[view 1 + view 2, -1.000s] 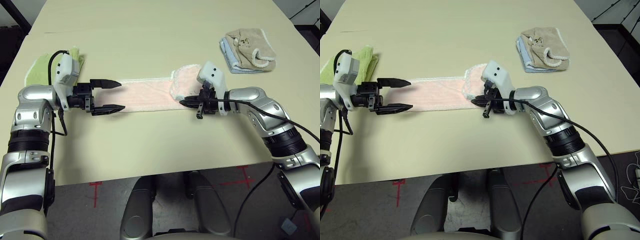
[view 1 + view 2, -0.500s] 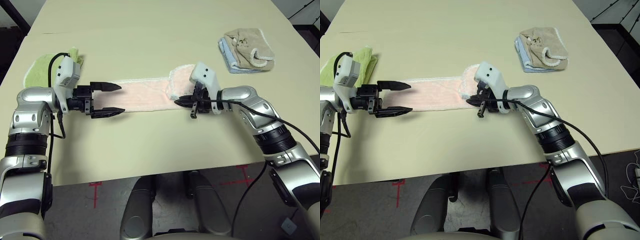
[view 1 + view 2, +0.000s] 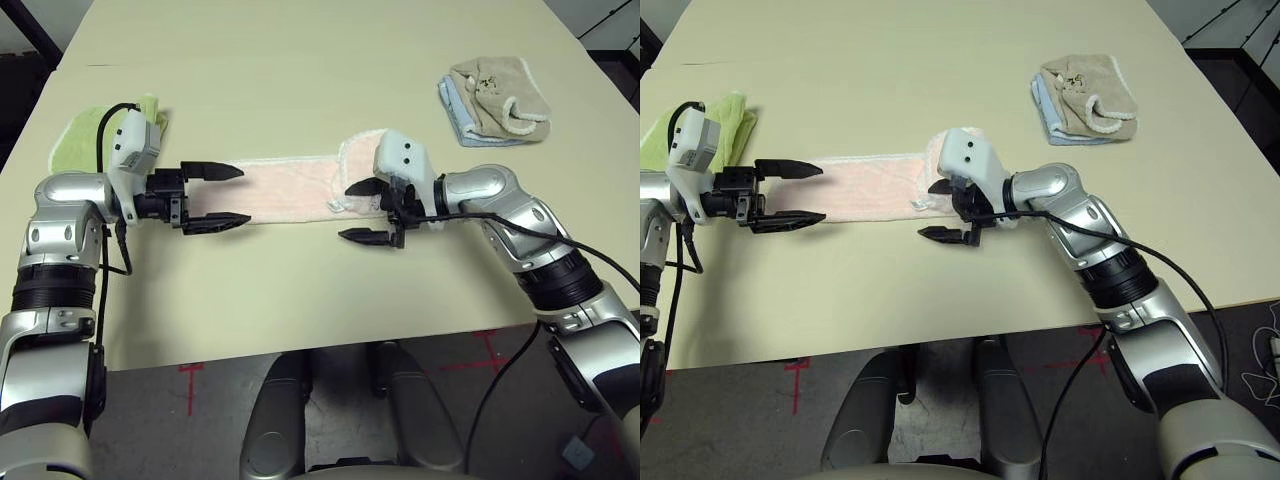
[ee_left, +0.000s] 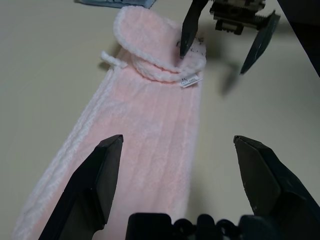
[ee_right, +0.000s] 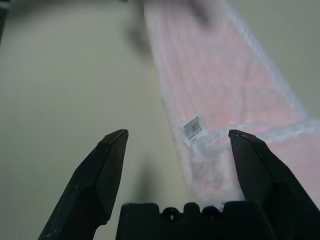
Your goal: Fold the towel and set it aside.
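Far left of the table [image 3: 300, 70]: light green towel [image 3: 75, 137], bunched behind my left wrist, no part in this job.

My left gripper [image 3: 215, 196] hangs just over the left end of the pink washcloth [image 3: 285, 187], fingers spread wide and empty, pointing along the strip toward my other arm. Reads as a waiting post: the end lies on the table below the two fingers, not ready to be pinched.

The washcloth lies flat as a long narrow band across the middle of the table, its right end turned back over itself in a short rounded flap. White tag [image 4: 190, 82] sits at the edge of that flap. One lengthwise fold done, I judge; the end-over fold is only begun.

My right gripper [image 3: 362, 211] hovers at the flap's near edge, fingers parted, nothing in them. Far finger over the flap, near finger over bare tabletop.

Far right: beige towel [image 3: 500, 88] folded on a blue one [image 3: 452, 108], well apart.
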Available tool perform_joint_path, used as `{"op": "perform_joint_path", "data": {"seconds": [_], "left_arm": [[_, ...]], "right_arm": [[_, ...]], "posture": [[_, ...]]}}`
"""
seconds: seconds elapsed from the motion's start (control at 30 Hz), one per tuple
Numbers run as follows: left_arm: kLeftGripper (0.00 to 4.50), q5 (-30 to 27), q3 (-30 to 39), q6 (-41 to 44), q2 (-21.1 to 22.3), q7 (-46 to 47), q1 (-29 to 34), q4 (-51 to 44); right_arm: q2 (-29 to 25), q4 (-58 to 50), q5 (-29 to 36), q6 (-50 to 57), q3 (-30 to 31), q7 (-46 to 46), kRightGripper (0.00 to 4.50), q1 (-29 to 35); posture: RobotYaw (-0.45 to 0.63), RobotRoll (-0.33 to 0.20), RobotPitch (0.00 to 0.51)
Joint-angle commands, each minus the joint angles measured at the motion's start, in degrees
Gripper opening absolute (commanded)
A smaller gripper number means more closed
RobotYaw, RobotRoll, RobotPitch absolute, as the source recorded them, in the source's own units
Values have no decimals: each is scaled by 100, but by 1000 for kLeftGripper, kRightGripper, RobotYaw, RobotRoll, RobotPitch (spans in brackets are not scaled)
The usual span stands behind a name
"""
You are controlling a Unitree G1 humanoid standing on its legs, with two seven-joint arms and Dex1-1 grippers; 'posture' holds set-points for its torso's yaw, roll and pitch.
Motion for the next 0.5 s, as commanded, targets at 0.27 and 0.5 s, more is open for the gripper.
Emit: {"op": "perform_joint_path", "data": {"seconds": [0.27,0.5], "left_arm": [[4500,16,-22,-30,-98,132,79,170],[4500,-27,6,50,-87,187,155,44]], "right_arm": [[-154,2413,732,-2231,-1869,210,4452,-171],[-126,4031,481,-3488,-1788,945,3203,-605]], "posture": [[23,0,282],[54,0,285]]}}
